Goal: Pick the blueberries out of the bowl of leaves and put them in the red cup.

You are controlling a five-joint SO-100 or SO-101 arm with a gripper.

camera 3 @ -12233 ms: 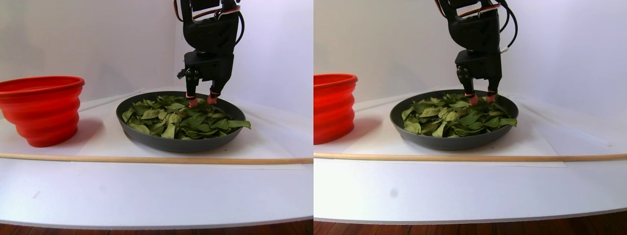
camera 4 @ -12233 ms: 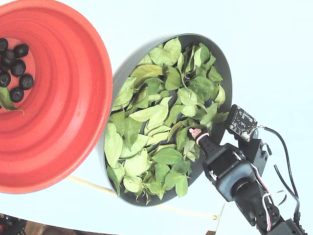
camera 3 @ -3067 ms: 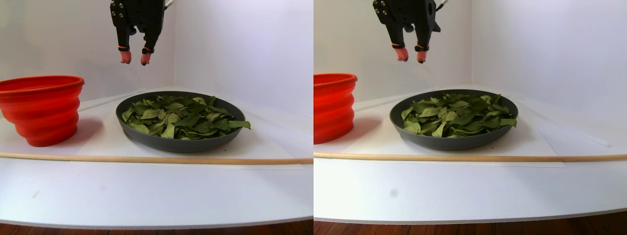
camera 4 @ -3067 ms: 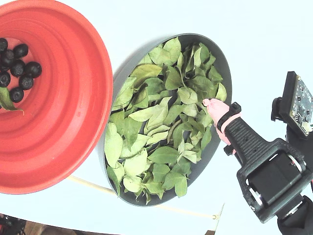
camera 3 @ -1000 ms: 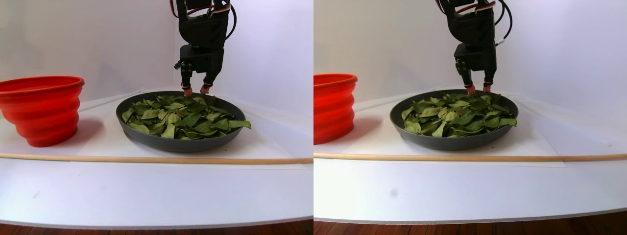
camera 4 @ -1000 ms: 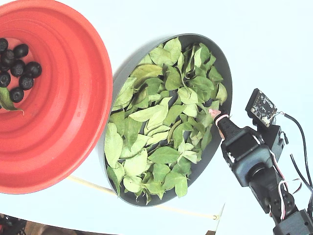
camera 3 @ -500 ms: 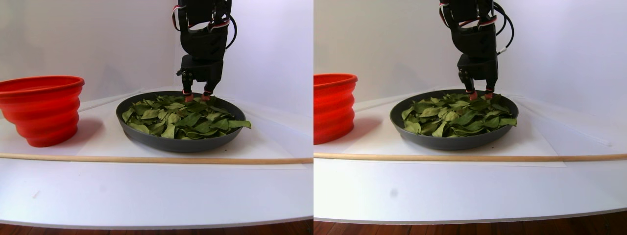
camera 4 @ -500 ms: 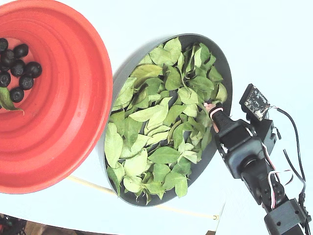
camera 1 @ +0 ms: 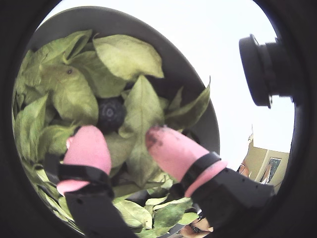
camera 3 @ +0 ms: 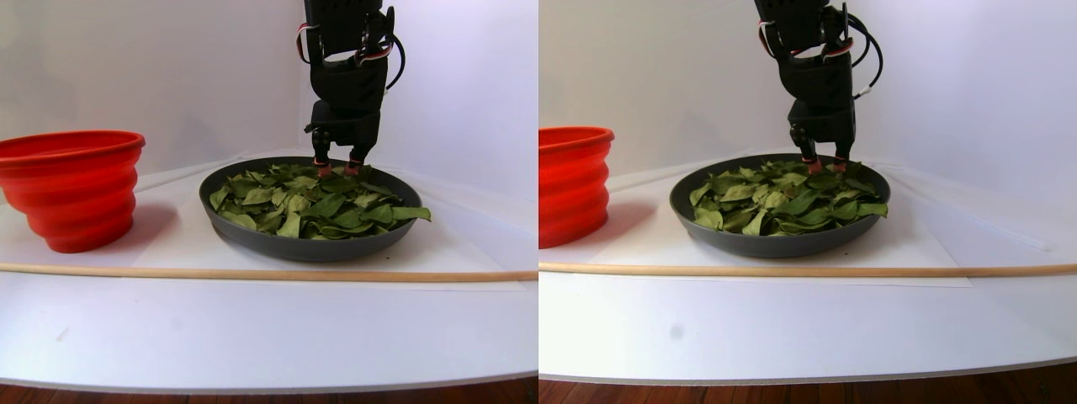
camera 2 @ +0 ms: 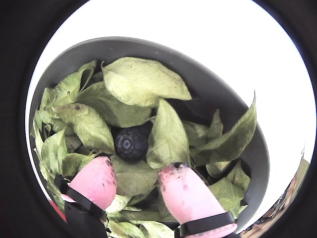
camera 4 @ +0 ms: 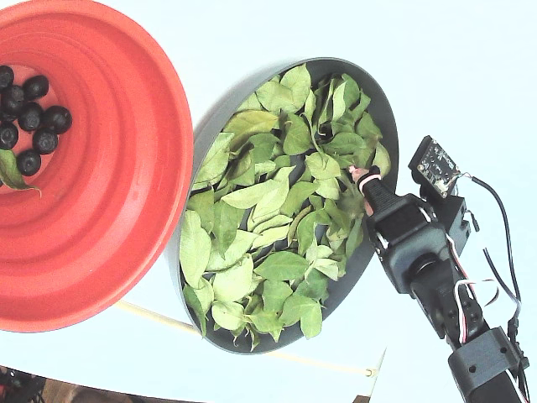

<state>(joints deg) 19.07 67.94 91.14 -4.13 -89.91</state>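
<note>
Jaws: the jaws (camera 2: 141, 186) stand spread, pink fingertips (camera 1: 89, 146) apart with nothing between them, pointed down into the bowl's far-right edge as the fixed view shows it.
Berry in reach: one blueberry (camera 2: 131, 144) lies just ahead of the tips, half tucked among the leaves, with a pointed leaf (camera 2: 168, 136) lying against its right side in both wrist views. The tips are near it but do not yet touch it.
Leaves: the green leaves (camera 4: 268, 210) fill the bowl; the tips touch or nearly touch the top layer, and I cannot tell which.
Bowl: the dark grey oval bowl (camera 4: 382, 109) sits on the white desk (camera 3: 252, 328), just beside the red cup.
Red cup: the red cup (camera 4: 143, 210) holds several blueberries (camera 4: 33, 117) and a stray leaf (camera 4: 10, 172) on its bottom.
Other: a thin wooden rod (camera 3: 252, 273) lies on the desk in front of the bowl.
Step in hand: the approach to a buried berry, grasp not yet made.
Next move: likely a short push forward and down so that the tips straddle the berry, then a gentle squeeze. The neighbouring leaf may get pinched along with it.
</note>
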